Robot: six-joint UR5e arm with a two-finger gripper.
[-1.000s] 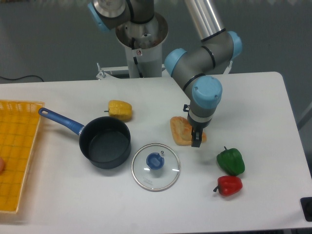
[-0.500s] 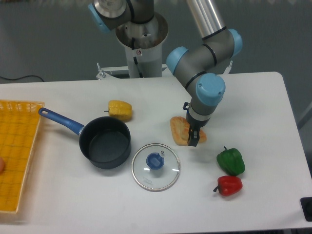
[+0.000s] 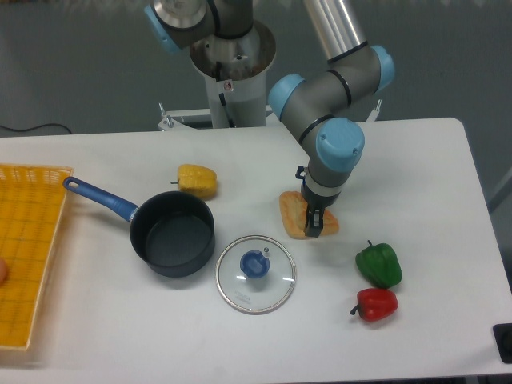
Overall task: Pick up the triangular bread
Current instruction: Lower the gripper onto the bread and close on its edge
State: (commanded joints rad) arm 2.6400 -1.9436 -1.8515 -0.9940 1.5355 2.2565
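The flat golden-orange triangular bread [image 3: 298, 216] lies on the white worktop [image 3: 416, 184], right of the dark saucepan with a blue handle [image 3: 171, 232] and above-right of the round glass lid with a blue knob [image 3: 256, 274]. The end effector [image 3: 313, 226] stands down over the bread's right part, its dark fingers [image 3: 314, 222] at the pastry; whether they are spread or pinching it cannot be told. Compared with a second ago, the end effector has shifted left, from the bread's right edge to over its surface, while the bread lies where it did. A yellow bell pepper [image 3: 197, 180], a green bell pepper [image 3: 378, 265], a red bell pepper [image 3: 374, 304] and a yellow woven tray [image 3: 28, 248] sit unchanged.
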